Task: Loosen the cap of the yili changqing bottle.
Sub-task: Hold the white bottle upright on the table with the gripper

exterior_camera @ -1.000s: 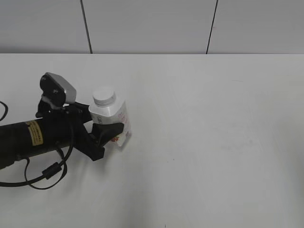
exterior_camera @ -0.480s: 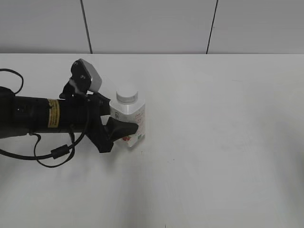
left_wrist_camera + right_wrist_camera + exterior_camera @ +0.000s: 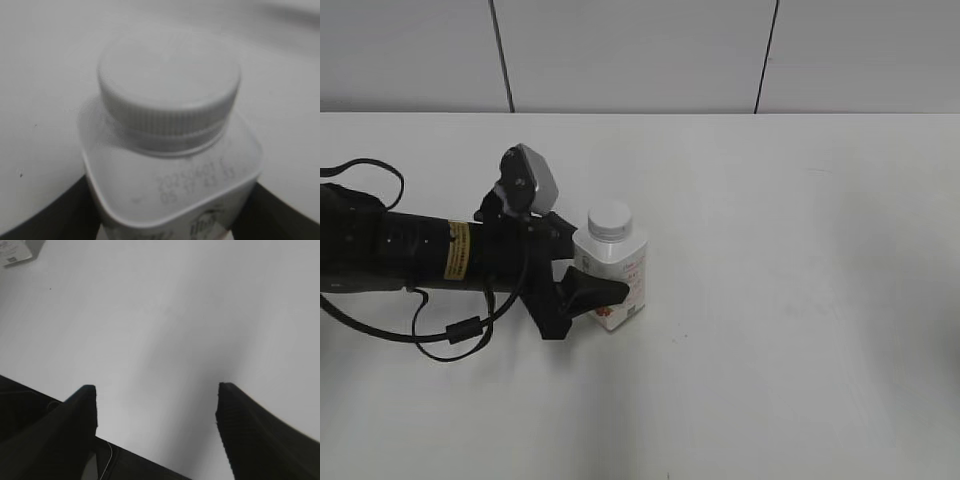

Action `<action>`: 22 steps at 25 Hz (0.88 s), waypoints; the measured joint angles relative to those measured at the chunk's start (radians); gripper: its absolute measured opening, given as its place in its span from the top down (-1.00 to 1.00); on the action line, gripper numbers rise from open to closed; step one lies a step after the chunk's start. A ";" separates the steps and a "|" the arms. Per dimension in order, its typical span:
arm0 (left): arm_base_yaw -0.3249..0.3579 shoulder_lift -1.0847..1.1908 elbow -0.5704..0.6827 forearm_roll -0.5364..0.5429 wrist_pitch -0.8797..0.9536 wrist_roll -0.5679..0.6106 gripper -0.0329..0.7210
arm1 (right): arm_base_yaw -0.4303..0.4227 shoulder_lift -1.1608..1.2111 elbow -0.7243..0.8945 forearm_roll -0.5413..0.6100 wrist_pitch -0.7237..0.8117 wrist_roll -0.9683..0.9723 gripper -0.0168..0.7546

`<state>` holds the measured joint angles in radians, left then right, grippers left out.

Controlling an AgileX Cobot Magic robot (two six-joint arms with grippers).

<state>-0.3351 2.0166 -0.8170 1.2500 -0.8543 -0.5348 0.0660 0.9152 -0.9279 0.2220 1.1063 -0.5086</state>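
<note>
The yili changqing bottle (image 3: pixel 618 275) is a small squarish white bottle with a red fruit label, upright at the left middle of the table. Its white cap (image 3: pixel 609 219) sits on the neck. My left gripper (image 3: pixel 592 278) is shut on the bottle's body from the left side. In the left wrist view the ribbed cap (image 3: pixel 169 85) and the bottle's shoulder (image 3: pixel 165 187) with a printed date fill the frame, with my left gripper (image 3: pixel 170 227) showing as dark fingers on both sides. My right gripper (image 3: pixel 156 392) is open and empty over bare table; it does not show in the exterior view.
The white table (image 3: pixel 790 300) stretches to the right and front of the bottle. A grey panelled wall (image 3: pixel 640 50) runs behind the table's far edge. A white printed thing (image 3: pixel 15 251) shows at the top left corner of the right wrist view.
My left arm has moved to the right and a little toward the front with the bottle in its grip. The bottle was tilted and now stands upright.
</note>
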 joint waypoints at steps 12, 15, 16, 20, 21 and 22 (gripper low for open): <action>-0.042 0.015 -0.020 -0.001 -0.003 0.076 -0.28 | 0.250 0.358 -0.190 -0.046 0.023 -0.024 -0.56; -0.042 0.037 -0.028 -0.012 -0.009 0.079 -0.28 | 0.310 0.436 -0.258 -0.053 0.023 -0.032 -0.56; -0.042 0.044 -0.028 -0.013 -0.012 0.079 -0.28 | 0.331 0.461 -0.281 -0.058 0.023 -0.038 -0.55; -0.042 0.054 -0.028 -0.016 -0.018 0.079 -0.28 | 0.426 0.559 -0.361 -0.089 0.023 -0.050 -0.42; -0.042 0.056 -0.028 -0.016 -0.021 0.079 -0.28 | 0.441 0.579 -0.378 -0.091 0.023 -0.054 -0.39; -0.042 0.058 -0.028 -0.017 -0.024 0.079 -0.28 | 0.456 0.604 -0.399 -0.092 0.023 -0.061 -0.36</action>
<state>-0.3769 2.0750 -0.8451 1.2329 -0.8782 -0.4553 0.5225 1.5192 -1.3272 0.1296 1.1292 -0.5693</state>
